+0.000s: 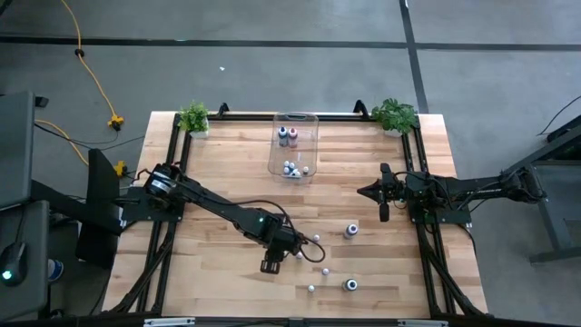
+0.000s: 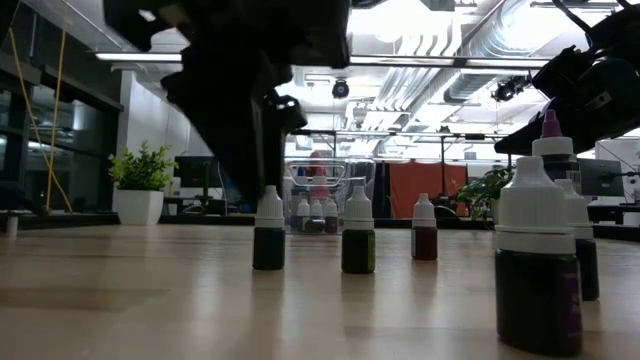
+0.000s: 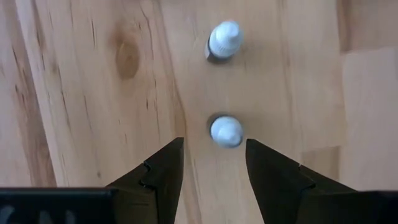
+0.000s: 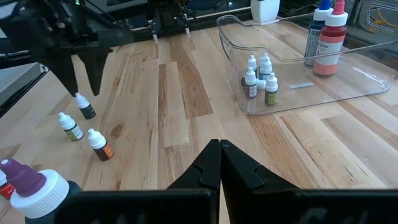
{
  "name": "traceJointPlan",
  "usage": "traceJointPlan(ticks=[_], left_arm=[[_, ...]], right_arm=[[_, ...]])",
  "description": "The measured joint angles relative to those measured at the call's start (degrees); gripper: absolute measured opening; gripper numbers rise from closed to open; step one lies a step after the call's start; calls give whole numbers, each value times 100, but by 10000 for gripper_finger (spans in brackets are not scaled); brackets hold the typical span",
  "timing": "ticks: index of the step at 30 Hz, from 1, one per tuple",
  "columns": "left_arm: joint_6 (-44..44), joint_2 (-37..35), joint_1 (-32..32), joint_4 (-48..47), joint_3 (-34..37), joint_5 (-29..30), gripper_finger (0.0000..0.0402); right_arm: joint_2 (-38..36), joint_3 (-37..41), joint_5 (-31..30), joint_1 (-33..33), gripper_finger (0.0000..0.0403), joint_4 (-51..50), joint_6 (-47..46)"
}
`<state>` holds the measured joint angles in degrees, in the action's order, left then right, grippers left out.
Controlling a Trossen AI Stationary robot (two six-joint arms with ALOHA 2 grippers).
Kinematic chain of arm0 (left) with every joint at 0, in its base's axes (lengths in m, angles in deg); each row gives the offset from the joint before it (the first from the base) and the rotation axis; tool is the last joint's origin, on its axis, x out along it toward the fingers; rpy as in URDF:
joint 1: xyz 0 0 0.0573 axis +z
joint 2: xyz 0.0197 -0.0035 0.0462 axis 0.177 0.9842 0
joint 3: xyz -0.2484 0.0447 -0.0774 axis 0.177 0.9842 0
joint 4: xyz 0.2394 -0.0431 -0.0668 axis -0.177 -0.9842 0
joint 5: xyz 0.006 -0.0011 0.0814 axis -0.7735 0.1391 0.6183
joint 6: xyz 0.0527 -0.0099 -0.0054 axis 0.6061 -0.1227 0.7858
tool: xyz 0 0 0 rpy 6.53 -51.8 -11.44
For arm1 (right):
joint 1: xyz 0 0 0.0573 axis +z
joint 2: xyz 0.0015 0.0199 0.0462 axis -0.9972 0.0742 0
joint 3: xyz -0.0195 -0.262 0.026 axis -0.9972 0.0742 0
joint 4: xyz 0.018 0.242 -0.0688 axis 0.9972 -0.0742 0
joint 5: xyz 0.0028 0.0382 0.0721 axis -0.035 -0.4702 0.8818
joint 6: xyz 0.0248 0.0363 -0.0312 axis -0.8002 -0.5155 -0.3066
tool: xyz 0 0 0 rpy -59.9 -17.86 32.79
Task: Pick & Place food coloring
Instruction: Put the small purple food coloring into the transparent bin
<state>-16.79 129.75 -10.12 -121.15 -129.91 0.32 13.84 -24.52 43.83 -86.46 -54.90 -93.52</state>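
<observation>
we see the left gripper point(image 1: 272, 264) low over the front middle of the table point(image 1: 218, 163), fingers pointing down and standing apart with nothing between them. in the left wrist view a small white-capped bottle point(image 3: 226, 131) stands upright just ahead of the fingertips point(image 3: 166, 163), lined up with the gap but not yet inside it, and a second little bottle point(image 3: 222, 41) stands farther along the same line. so the bottle's long axis runs straight up toward that camera, and we judge the coming move to be a short advance and descent that brings the fingers to either side of the cap before closing. the right gripper point(image 1: 382, 193) waits over the right side of the table, well apart from this bottle, its fingers pressed together in its own wrist view, so the left arm is clearly the nearer one. other loose bottles stand near the front right of the table, and several already sit in the clear bin point(image 1: 295, 143) at the back middle.
</observation>
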Motion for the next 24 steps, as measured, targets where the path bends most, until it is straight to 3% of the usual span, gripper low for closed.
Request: traceJointPlan(ticks=[24], left_arm=[[-108, 468, 4, 412, -112, -522, 168]], right_arm=[[143, 0, -4, -1, 0, -2, 0]])
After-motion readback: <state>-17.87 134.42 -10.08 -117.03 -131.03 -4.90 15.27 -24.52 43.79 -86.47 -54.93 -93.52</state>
